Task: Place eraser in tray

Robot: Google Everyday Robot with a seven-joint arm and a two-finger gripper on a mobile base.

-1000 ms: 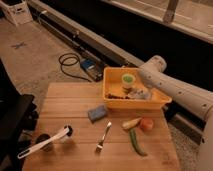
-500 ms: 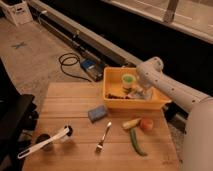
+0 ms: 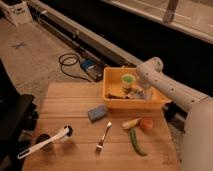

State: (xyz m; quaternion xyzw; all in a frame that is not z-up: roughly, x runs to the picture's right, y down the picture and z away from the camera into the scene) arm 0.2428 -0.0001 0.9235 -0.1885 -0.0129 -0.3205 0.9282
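Over the last second the arm leans further in from the right and the robot's body fills more of that edge, while in the last half of it the arm barely shifts; the gripper is low inside the yellow tray, near its right end; everything on the worktop lies where it did, the blue-grey block and the fork included; this reads as the reaching step, before a grasp; a small pale thing just beside the gripper, in the tray and next to the green cup, is probably the eraser, though its shape is too blurred to be sure; the wrist covers the gripper's end, but the gripper is part open; I cannot tell whether the pale thing rests on the tray floor; the dark bits at the tray's left end are unreadable.
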